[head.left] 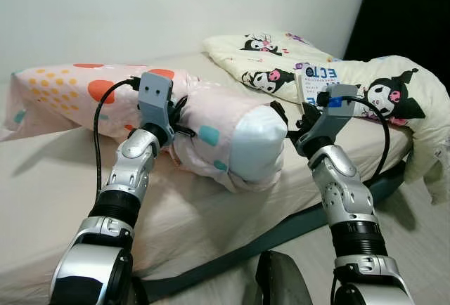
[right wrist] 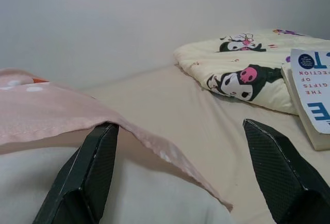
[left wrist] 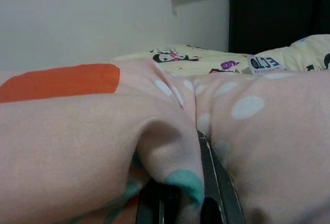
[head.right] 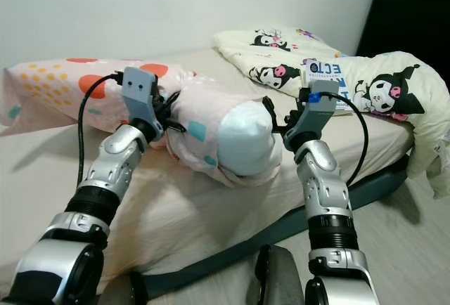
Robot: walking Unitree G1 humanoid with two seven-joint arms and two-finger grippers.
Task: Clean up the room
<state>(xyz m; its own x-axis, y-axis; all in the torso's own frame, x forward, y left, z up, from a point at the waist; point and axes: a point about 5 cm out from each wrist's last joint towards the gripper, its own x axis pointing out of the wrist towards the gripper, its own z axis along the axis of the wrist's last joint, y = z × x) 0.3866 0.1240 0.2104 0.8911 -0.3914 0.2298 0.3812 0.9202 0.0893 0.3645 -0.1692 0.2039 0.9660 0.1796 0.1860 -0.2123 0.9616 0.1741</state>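
Left eye view: a long pink pillow (head.left: 211, 133) with coloured dots is seen lying across the bed (head.left: 63, 178), near the front edge. Its white inside is poking out of the open end of the cover, toward the right side of the bed.

The left end effector (head.left: 177, 124) is pressed into the middle of the pillow. In the left wrist view, pink cloth is pinched between its black fingers (left wrist: 216, 193), so it is closed on the pillow cover. The right end effector (head.left: 290, 128) is held at the open end of the pillow. In the right wrist view its two fingers (right wrist: 90, 170) are spread wide apart, one finger is tucked under the loose edge of the cover, and nothing is gripped.

A book (head.left: 318, 80) is resting on the cream cartoon blanket (head.left: 394, 87) at the far right corner of the bed.

The step in hand looks like fixing the pillow, so the white inside is put back in its cover. Next, the loose cover edge probably needs to be pinched by the right end effector and pulled over the white end, while the pillow is held firm by the left one.
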